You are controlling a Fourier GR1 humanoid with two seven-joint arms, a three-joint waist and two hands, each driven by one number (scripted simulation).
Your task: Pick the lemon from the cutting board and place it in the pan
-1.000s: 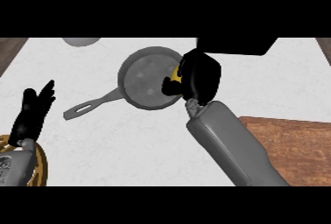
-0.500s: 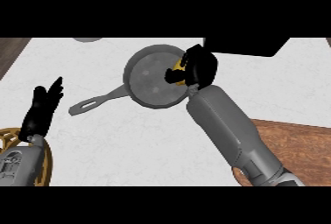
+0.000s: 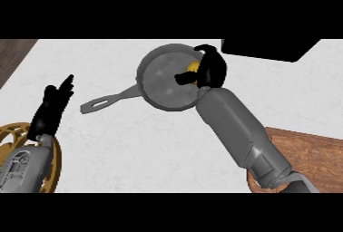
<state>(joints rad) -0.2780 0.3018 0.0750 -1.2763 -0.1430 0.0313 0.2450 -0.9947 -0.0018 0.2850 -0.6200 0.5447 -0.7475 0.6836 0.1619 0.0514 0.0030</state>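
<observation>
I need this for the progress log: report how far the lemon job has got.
Done: the lemon is off the cutting board, which lies at lower right. In hand: nothing; the right hand has opened and the lemon lies in the pan. Remaining: draw the arm back.

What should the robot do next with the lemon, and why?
Probably draw the open right hand away from the pan. Its fingers have opened off the lemon, and the lemon is in the pan, so drawing the hand away looks like the only step left.
</observation>
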